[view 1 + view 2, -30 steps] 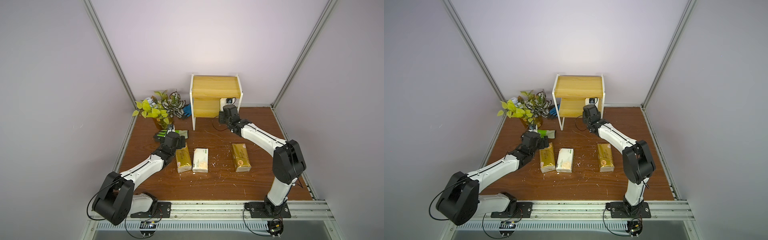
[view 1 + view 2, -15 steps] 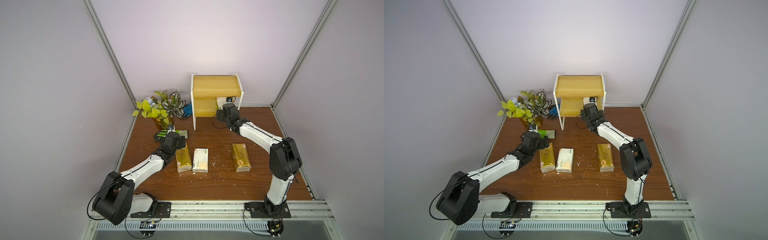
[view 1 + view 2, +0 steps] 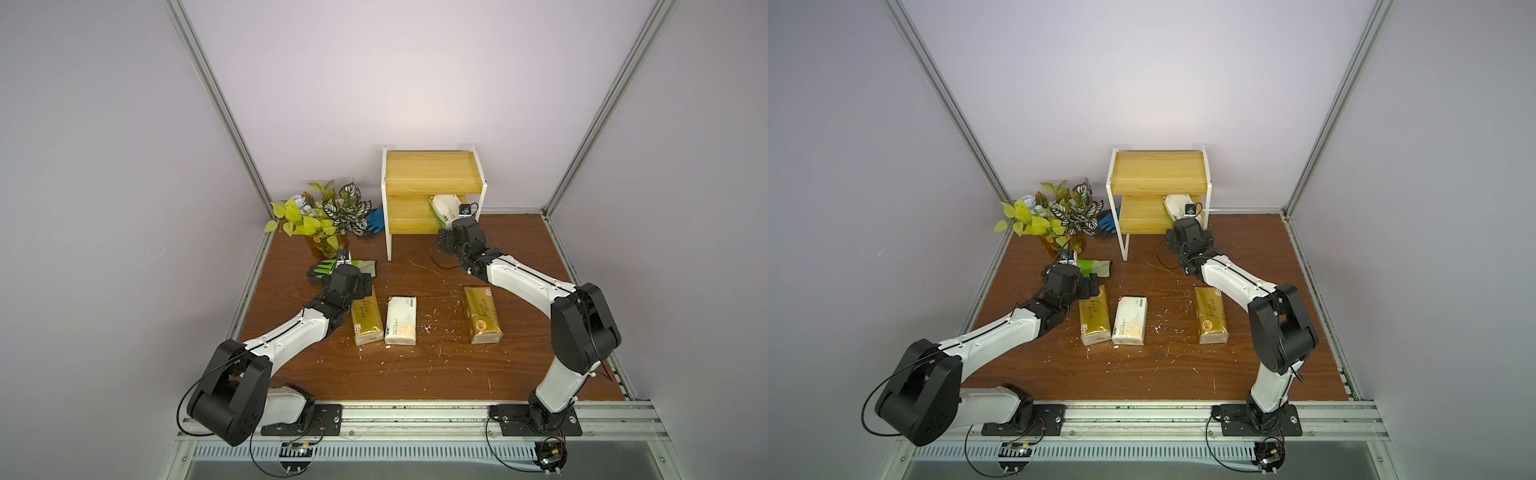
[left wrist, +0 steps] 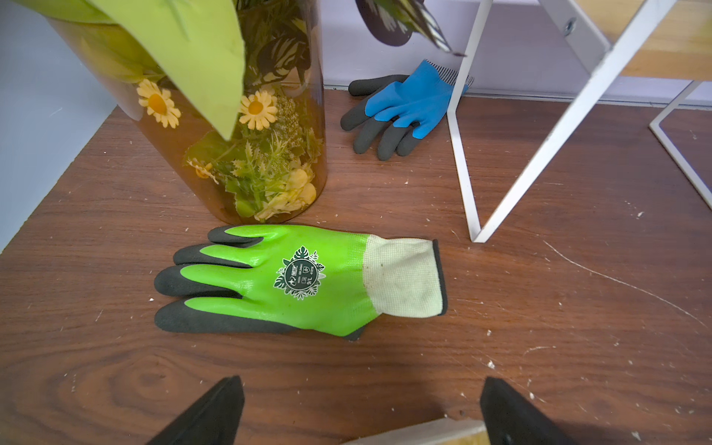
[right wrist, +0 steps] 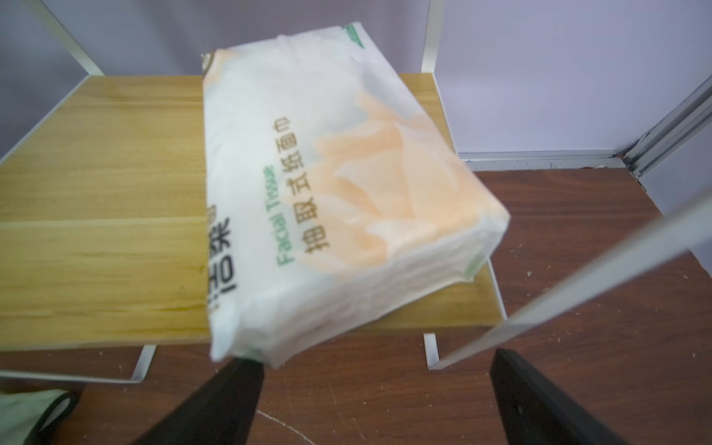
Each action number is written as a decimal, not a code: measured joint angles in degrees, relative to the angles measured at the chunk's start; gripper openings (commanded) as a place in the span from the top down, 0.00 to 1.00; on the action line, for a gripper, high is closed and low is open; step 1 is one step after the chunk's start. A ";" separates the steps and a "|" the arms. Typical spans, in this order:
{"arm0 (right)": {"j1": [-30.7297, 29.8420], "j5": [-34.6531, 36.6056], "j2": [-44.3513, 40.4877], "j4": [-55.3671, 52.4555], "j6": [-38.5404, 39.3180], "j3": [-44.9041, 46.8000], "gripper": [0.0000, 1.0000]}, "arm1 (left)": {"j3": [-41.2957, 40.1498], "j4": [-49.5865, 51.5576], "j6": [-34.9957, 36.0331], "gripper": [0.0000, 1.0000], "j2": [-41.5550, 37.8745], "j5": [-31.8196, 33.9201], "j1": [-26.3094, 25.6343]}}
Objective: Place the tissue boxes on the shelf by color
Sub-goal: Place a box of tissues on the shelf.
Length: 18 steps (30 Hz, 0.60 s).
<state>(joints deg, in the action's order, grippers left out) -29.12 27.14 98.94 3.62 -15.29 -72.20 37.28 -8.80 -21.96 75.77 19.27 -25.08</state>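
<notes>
- Left wrist view: my left claw point(image 4: 361, 381) is spread wide and empty, and the end of the left gold pack point(image 4: 435, 435) peeks in between its fingers. The green glove point(image 4: 293, 277) lies just beyond.
- In a top view, that left gold pack point(image 3: 366, 318) lies with its long axis running from my side toward the back wall. The claw hangs over its far end, so I judge the fingers straddle the short width. This arm is plainly the nearer one.
- Just beside it, the white pack on the table point(image 3: 401, 321) lies parallel; I cannot tell whether they touch.
- Well apart to the right, the right gold pack point(image 3: 482, 316) lies the same way, close under my right arm.
- On the shelf point(image 3: 432, 174), the white pack on the shelf point(image 5: 327, 192) lies at the right end of the lower board, skewed, with its near end overhanging the front edge.
- My right claw point(image 5: 373, 358) is wide open and empty, just in front of and below that overhang. I cannot tell whether one finger touches the corner.
</notes>
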 measured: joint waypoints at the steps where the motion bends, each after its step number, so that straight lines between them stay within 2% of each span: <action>1: 0.00 -0.22 -0.76 0.15 -0.04 0.61 0.01 | 0.00 0.00 -0.11 0.00 0.04 0.00 0.00; 14: -0.31 -3.23 -12.55 -1.90 -4.04 8.15 0.04 | 0.00 0.09 -0.59 0.00 0.17 -0.37 -0.72; 18: -1.36 -3.21 -15.67 -5.66 -5.95 10.12 0.04 | 0.20 2.67 -1.70 0.00 0.37 -0.33 -6.36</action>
<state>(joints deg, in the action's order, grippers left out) -30.48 23.92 83.26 -2.04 -21.23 -62.08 37.47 -6.13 -23.66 76.14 18.94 -31.44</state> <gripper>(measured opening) 0.962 0.998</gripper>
